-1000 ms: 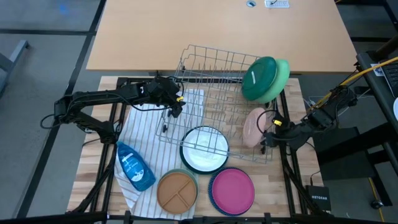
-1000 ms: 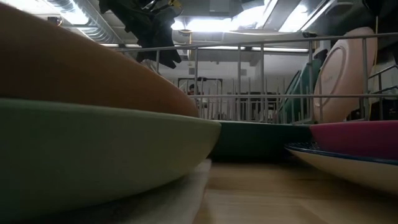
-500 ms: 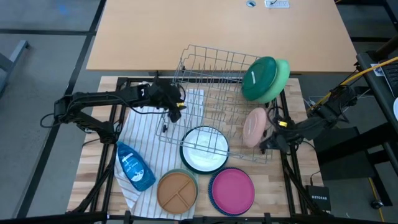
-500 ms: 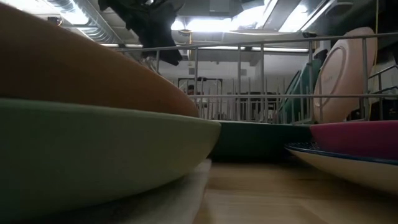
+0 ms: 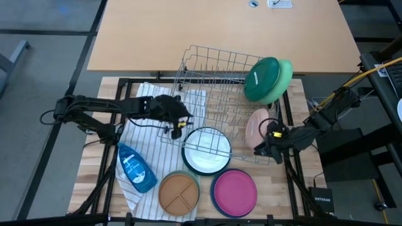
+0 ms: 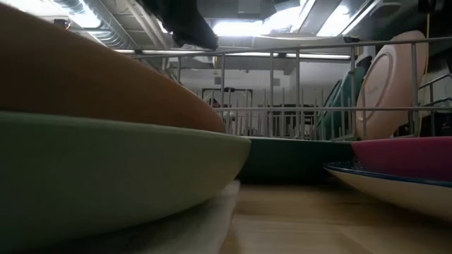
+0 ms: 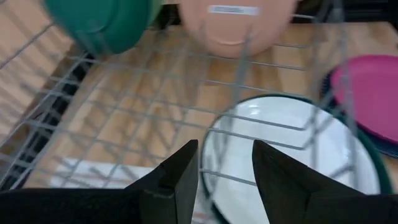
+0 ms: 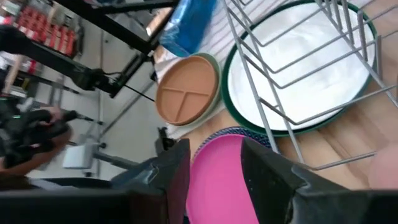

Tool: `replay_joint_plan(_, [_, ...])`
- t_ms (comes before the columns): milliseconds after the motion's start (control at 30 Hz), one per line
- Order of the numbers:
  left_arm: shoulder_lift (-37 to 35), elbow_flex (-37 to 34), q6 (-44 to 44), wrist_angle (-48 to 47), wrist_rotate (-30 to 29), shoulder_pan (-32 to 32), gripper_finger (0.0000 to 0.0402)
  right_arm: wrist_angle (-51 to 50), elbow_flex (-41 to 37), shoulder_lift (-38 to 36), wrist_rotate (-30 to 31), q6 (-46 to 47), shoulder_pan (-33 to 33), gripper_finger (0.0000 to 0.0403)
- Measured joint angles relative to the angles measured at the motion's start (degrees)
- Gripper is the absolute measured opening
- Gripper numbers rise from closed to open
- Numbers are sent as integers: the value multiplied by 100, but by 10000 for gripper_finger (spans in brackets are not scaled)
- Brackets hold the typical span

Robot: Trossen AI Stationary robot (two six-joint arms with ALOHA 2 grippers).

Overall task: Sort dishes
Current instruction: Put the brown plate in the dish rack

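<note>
The grey wire rack (image 5: 217, 94) holds a dark green and a light green plate (image 5: 268, 78) upright at its far right, and a peach plate (image 5: 256, 125) on edge. A white plate on a dark green one (image 5: 206, 152) lies flat under the rack's near edge. A tan divided plate (image 5: 179, 191) and a magenta plate (image 5: 234, 191) lie on stacks at the near edge. My left gripper (image 5: 178, 127) is open and empty at the rack's near left corner, with the white plate ahead (image 7: 292, 143). My right gripper (image 5: 260, 149) is open and empty at the rack's near right corner.
A blue soap bottle (image 5: 135, 168) lies on a striped cloth (image 5: 147, 119) at the near left. The rack's wires (image 7: 249, 121) stand between my left gripper and the white plate. A tan tabletop (image 5: 220, 31) lies beyond the wooden board.
My left gripper has gone toward the table's near edge, along the rack's left side toward the white plate. My right gripper has gone toward the near edge and a little left, from beside the peach plate toward the magenta plate. The dishes have stayed put.
</note>
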Motion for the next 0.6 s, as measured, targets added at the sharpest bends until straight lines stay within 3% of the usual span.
replay_joint_plan(267, [0,0,-270,-1,1,-887,139,10,0,613,-2,-2,0,145])
replay_joint_plan(600, [48,0,-1971,-31,1,-2206,139,910,0,1303,-198,-540,0,145])
